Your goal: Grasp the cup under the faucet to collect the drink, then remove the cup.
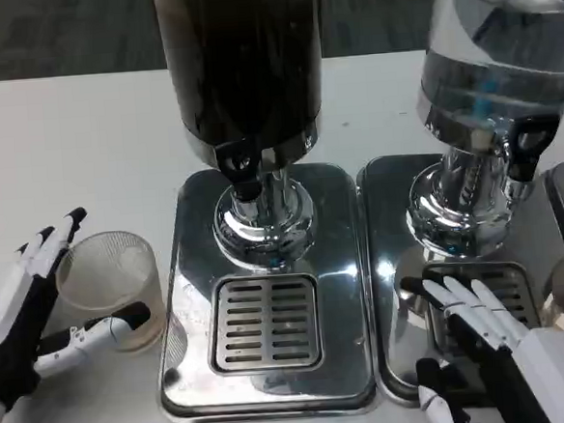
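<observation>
Readable text: none.
Dark tall drink dispenser tank (240, 59): no label to read.
Clear ribbed plastic cup (113, 286): no print to read.

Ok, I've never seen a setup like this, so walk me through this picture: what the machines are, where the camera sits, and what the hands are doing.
The picture comes from a camera on the robot's head or chest, looking down at a white table. The white and black things at the bottom corners are the robot's own hands.

Two drink dispensers stand side by side. The dark dispenser in the middle holds a dark drink; its black tap hangs above a slotted drip grate in a shiny metal tray. The clear dispenser on the right holds a clear liquid and has its own tray.

The left hand is open around a see-through plastic cup beside the middle tray, not yet under the tap. The cup looks empty.

The right hand lies over the right tray with fingers spread, holding nothing.
</observation>
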`<control>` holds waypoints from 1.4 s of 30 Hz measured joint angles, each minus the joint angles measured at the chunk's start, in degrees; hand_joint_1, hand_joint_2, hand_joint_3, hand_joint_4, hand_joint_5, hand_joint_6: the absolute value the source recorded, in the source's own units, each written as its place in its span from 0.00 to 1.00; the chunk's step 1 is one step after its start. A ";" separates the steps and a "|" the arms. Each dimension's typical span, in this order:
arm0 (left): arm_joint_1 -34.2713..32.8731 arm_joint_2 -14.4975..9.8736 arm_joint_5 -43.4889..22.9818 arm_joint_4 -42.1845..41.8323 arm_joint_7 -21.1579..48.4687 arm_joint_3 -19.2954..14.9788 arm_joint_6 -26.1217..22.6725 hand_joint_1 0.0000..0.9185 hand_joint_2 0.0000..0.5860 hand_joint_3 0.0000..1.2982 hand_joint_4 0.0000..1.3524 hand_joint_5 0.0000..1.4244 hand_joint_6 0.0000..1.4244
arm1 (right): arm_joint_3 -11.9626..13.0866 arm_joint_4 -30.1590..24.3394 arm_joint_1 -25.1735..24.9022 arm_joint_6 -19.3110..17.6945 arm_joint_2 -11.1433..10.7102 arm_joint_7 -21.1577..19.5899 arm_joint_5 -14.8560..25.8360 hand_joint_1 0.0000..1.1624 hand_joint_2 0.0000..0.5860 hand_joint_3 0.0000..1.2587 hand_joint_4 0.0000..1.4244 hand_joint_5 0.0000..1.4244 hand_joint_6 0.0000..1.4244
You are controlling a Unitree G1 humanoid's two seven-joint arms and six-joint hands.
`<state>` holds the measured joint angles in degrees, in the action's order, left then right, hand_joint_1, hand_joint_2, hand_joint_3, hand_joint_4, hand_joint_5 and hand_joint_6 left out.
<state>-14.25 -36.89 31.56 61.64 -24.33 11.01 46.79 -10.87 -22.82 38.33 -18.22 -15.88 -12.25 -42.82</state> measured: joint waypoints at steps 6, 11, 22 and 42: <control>-0.26 1.05 -1.88 1.83 0.42 0.20 1.29 0.10 0.15 0.00 0.00 0.03 0.04 | 0.05 0.00 0.05 0.04 0.01 0.18 0.50 0.42 0.96 0.12 0.07 0.03 0.10; -1.29 1.60 -2.79 3.10 1.69 0.34 2.56 0.17 0.22 0.00 0.00 0.10 0.12 | 0.04 0.00 0.04 0.04 0.07 0.30 0.62 0.42 0.96 0.13 0.08 0.04 0.10; -2.13 2.10 -2.36 3.56 -0.05 1.32 4.29 0.29 0.34 0.13 0.12 0.29 0.31 | -0.24 0.03 -0.06 0.15 0.76 0.30 0.64 0.42 0.96 0.13 0.10 0.04 0.10; -2.15 4.13 -2.23 4.09 -3.88 1.31 4.65 0.26 0.40 0.24 0.25 0.44 0.50 | 0.36 0.03 -0.87 0.20 1.08 1.91 3.48 0.42 0.97 0.14 0.11 0.04 0.10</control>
<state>-16.39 -32.75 29.34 65.73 -28.21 12.31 51.44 -10.51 -22.79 37.46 -18.01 -14.80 -10.34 -39.34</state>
